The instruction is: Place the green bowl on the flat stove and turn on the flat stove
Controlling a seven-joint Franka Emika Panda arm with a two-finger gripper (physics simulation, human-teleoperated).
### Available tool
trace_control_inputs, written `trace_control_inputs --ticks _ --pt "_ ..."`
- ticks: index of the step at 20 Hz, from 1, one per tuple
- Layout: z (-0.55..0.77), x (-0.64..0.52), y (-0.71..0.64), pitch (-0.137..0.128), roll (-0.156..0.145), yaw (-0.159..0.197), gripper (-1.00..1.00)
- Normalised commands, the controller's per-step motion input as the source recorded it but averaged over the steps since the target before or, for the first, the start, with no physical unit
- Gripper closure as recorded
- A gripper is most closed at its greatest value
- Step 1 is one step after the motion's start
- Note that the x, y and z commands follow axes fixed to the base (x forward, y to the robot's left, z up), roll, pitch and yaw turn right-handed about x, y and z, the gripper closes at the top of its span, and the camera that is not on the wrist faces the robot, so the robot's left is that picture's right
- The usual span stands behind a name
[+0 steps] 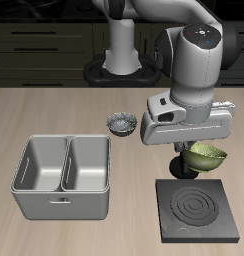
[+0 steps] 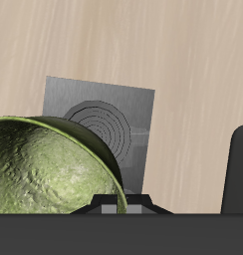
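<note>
The green bowl [image 1: 207, 155] is olive and mottled with a pale rim. It hangs tilted in my gripper [image 1: 190, 164], which is shut on its rim, a little above the table. The flat stove [image 1: 200, 208], a black square plate with pale rings, lies just below and nearer the table's front edge. In the wrist view the bowl [image 2: 49, 171] is close up, the stove [image 2: 106, 117] lies beyond it, and both fingertips show at its rim. The stove's knob shows just behind the plate, partly hidden.
A grey metal double-basin tray [image 1: 62, 200] stands beside the stove near the front edge. A grey-white patterned bowl [image 1: 121, 123] sits farther back, mid-table. The robot's base stands at the table's back.
</note>
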Motion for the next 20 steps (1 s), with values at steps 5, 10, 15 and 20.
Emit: trace_control_inputs --ticks 5,10,15,20 --pt "-0.25 0.02 -0.01 0.04 0.001 -0.021 1.0" --pt "-0.17 0.03 -0.01 0.014 0.007 0.005 1.0" --pt "-0.18 0.03 0.04 0.018 0.011 0.006 1.0" --pt "-0.11 0.06 0.05 0.009 0.016 0.008 1.0"
